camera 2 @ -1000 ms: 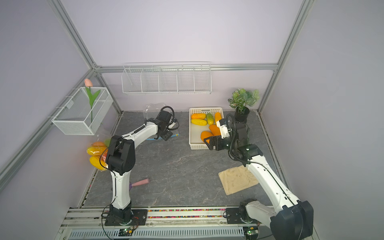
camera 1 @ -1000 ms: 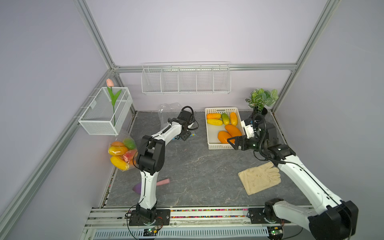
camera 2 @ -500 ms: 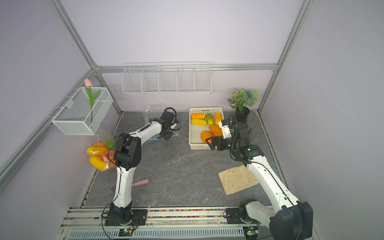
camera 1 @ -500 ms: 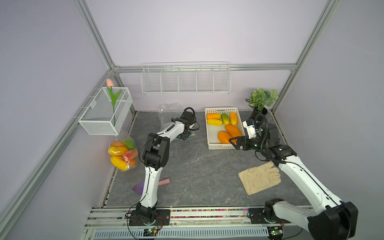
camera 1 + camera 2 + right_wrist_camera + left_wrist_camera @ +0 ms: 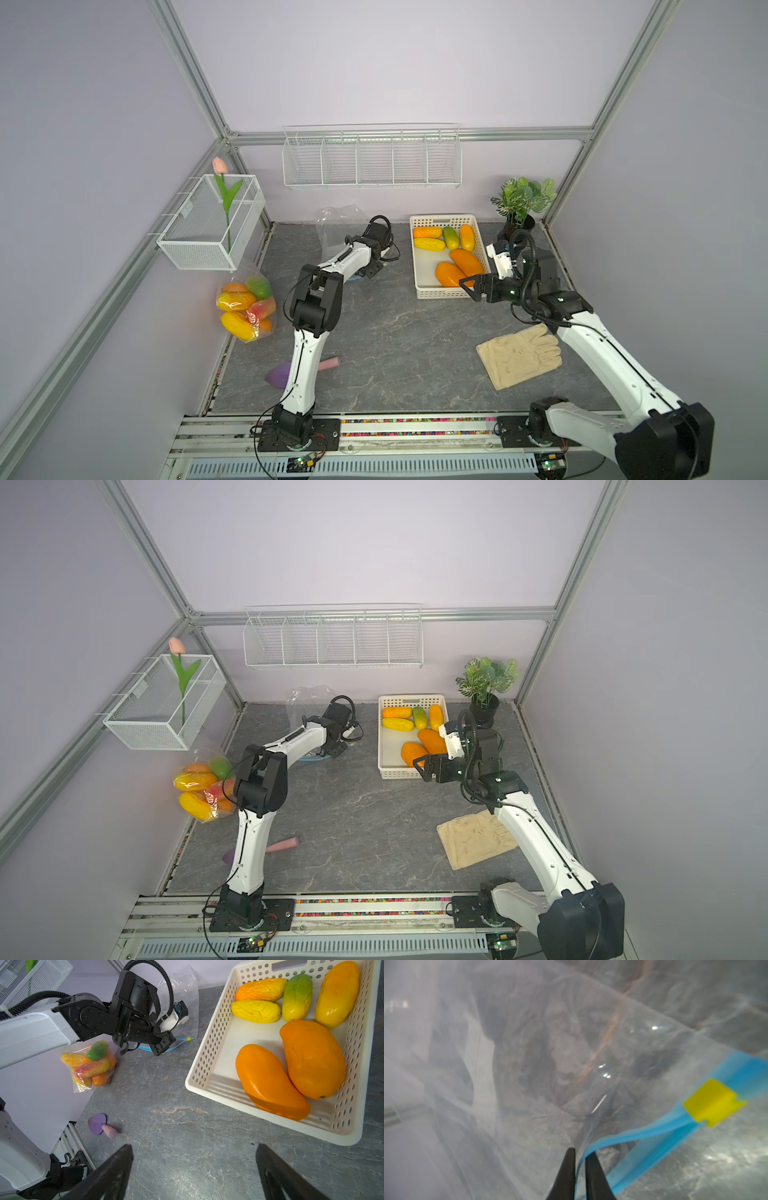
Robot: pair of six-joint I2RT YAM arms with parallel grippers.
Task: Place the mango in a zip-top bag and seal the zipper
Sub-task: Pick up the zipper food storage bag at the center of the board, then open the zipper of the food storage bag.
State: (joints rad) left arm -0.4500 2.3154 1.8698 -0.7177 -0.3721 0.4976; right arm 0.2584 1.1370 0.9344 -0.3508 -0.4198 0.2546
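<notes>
**Markings.** In the right wrist view, small white print runs along the black wrist housing of the left arm. It is too small to read. The bag (image 5: 529, 1053) carries a blue zipper strip (image 5: 643, 1132) and a yellow slider (image 5: 712, 1102). Any lettering on either is too blurred to tell.

**Left arm.** It rises from its base at the near edge of the desk (image 5: 395, 332) with the elbow bent high. The forearm stretches toward the far side and the wrist pitches down. The left claw (image 5: 581, 1152) is narrow, its fingers pinched on the zipper strip, which passes between them. The slider sits further along the strip, apart from the fingers. Beyond the claw the clear bag (image 5: 336, 224) (image 5: 309, 700) stands up crumpled, as both top views show.

**Right arm.** The forearm reaches forward and the wrist is about level. The right claw (image 5: 194, 1146) (image 5: 467, 289) (image 5: 420, 769) points across the desk toward the left arm. Its fingers are spread wide and hold nothing, and it hovers by the near corner of the basket (image 5: 207, 1053) (image 5: 414, 257).

**Task item.** The mango (image 5: 270, 1082) (image 5: 449, 274) (image 5: 413, 752) is orange and lies in the basket just ahead of the right claw. It touches a second orange one beside it. It is well apart from the left claw and the bag.
</notes>
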